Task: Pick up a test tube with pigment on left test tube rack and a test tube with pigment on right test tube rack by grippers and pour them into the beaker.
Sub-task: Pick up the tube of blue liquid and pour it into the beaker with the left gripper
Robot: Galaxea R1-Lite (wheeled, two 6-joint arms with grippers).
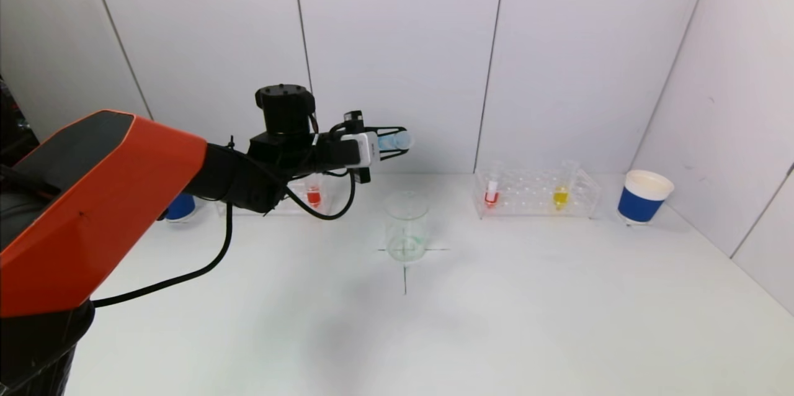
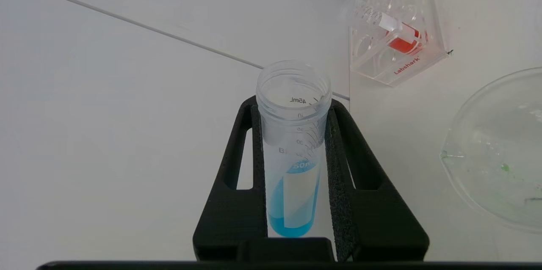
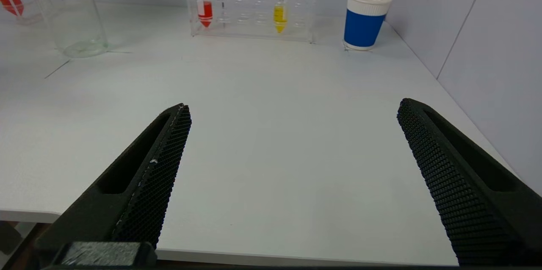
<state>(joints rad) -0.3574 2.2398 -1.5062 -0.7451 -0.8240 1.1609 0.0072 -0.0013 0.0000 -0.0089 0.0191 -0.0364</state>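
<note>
My left gripper [image 1: 397, 140] is shut on a test tube with blue pigment [image 2: 294, 151], held tilted on its side high above the table, up and a little left of the glass beaker [image 1: 406, 226]. The tube's open mouth points away from the wrist. The beaker also shows at the edge of the left wrist view [image 2: 499, 147]. The left rack [image 1: 310, 197] holds a tube with red pigment [image 1: 314, 196]. The right rack [image 1: 536, 193] holds a red tube [image 1: 491, 193] and a yellow tube [image 1: 561, 195]. My right gripper [image 3: 292, 134] is open and empty near the table's front edge, out of the head view.
A blue paper cup [image 1: 642, 196] stands at the back right by the wall. Another blue cup [image 1: 180, 206] sits at the back left, partly behind my left arm. White walls close the back and right. A black cross [image 1: 404, 272] marks the table under the beaker.
</note>
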